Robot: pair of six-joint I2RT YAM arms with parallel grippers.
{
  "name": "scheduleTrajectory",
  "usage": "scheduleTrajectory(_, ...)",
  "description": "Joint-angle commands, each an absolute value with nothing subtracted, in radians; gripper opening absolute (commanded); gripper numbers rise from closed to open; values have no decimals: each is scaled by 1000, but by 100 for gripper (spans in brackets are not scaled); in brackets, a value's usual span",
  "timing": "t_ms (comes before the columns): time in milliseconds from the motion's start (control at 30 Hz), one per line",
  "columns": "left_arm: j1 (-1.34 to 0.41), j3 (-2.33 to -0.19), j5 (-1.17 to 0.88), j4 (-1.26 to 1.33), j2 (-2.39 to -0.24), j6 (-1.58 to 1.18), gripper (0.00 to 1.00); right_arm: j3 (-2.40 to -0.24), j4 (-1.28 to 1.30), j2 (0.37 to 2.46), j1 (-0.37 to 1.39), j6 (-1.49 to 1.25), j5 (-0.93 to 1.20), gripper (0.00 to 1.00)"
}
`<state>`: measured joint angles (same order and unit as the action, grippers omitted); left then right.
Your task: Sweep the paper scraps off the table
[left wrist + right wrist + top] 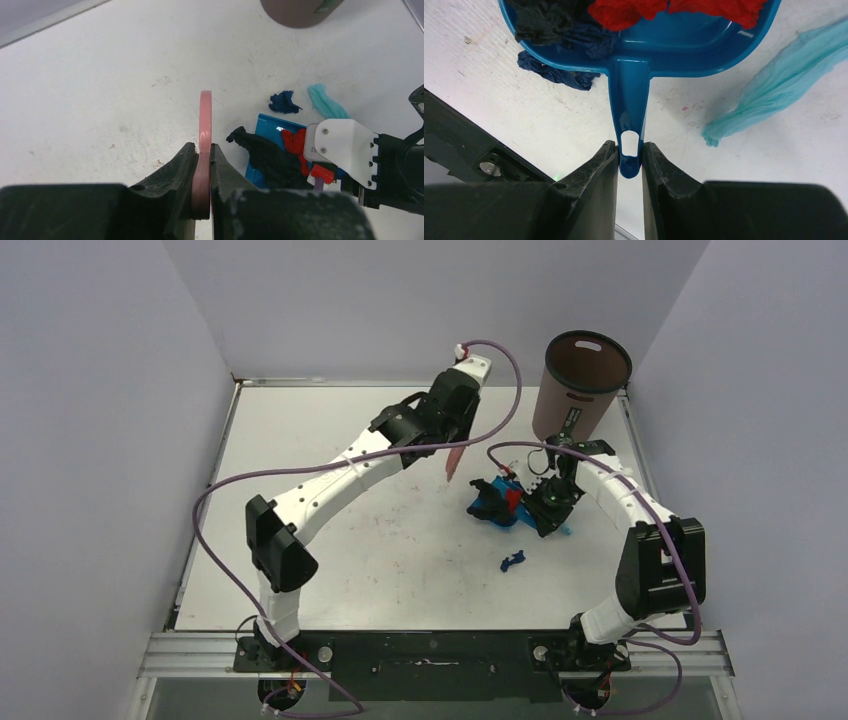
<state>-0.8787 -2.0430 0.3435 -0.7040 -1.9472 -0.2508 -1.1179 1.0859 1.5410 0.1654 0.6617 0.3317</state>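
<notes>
Paper scraps [265,155] in black and red are heaped in the blue dustpan [684,50], the black one spilling over its front lip. A dark blue scrap [283,102] and a light-blue strip [325,101] lie on the white surface [350,560] just beside it, with another blue bit [512,560] nearer the arms. The right jaws pinch the dustpan's handle, and the left jaws clamp the pink brush [205,115], with a brown bin [585,380] beyond

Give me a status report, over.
Left pincer shut on pink brush, right pincer shut on dustpan. Red scrap, black scrap in pan; teal strip, navy scraps on table. Nothing blocking.
</notes>
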Motion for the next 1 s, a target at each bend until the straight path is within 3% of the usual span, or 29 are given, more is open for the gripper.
scheduleTrajectory(0,-840,-2031,426,-696,-1813,-244,0,-1210,1103,1497,170,667,364,5)
scheduleTrajectory(533,-688,-1409,498,-617,-1341,-287,0,-1612,1242,1601,155,647,414,5)
scheduleTrajectory(967,-681,-1290,446,-653,-1289,-295,0,-1948,1262,1717,78,543,430,5)
